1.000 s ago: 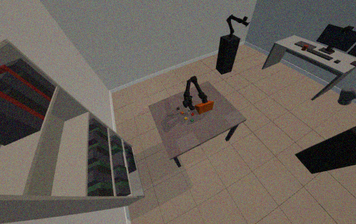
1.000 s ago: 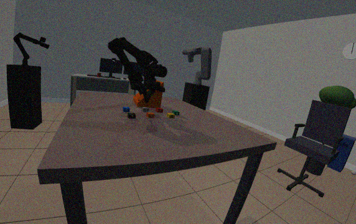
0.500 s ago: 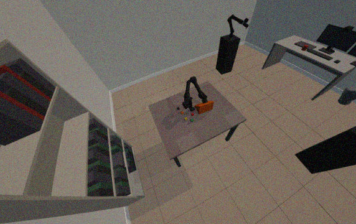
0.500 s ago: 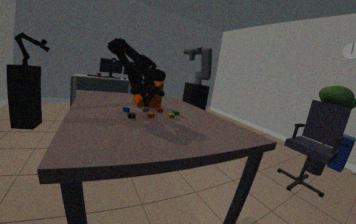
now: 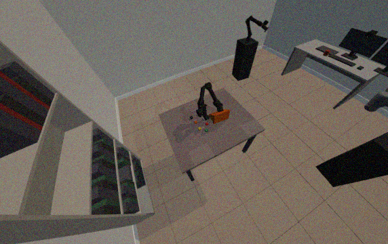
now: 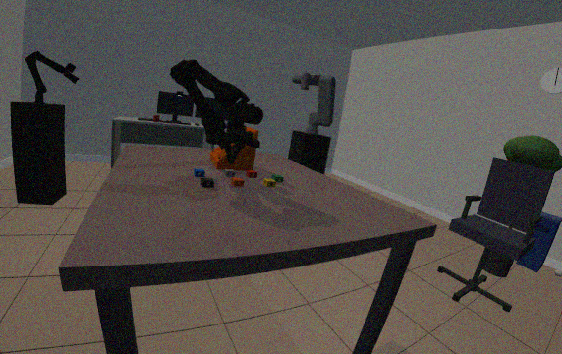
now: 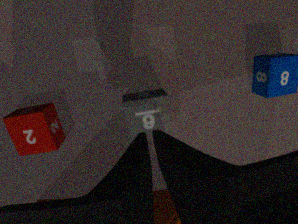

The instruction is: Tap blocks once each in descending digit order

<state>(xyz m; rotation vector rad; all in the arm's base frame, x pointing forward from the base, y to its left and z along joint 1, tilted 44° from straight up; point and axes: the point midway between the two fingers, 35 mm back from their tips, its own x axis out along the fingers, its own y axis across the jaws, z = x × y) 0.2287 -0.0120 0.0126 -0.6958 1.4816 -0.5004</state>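
Gripper (image 5: 206, 118) (image 6: 232, 161) (image 7: 149, 137) tips are closed with nothing held between them, at the lower middle of the wrist view. Just above them in that view is the grey block (image 6: 230, 173) (image 7: 143, 106), its digit underlined but too blurred to name surely; whether the tips touch it, I cannot tell. The red block (image 5: 207, 124) (image 6: 252, 174) (image 7: 32, 130), showing a 2, lies at the left of the wrist view, and the blue block (image 6: 199, 172) (image 7: 278, 75), showing an 8, at the upper right. In the exterior view, the black block (image 5: 190, 117) (image 6: 207, 182), orange block (image 5: 195, 122) (image 6: 238, 182) and yellow block (image 5: 199, 129) (image 6: 269, 182) lie lower than the grey one, near the centre, with the green block (image 5: 206, 130) (image 6: 277, 178) just beside the yellow. An upright orange thing (image 5: 222, 116) (image 6: 247, 160) stands behind them on the table (image 5: 214, 146) (image 6: 202, 226)
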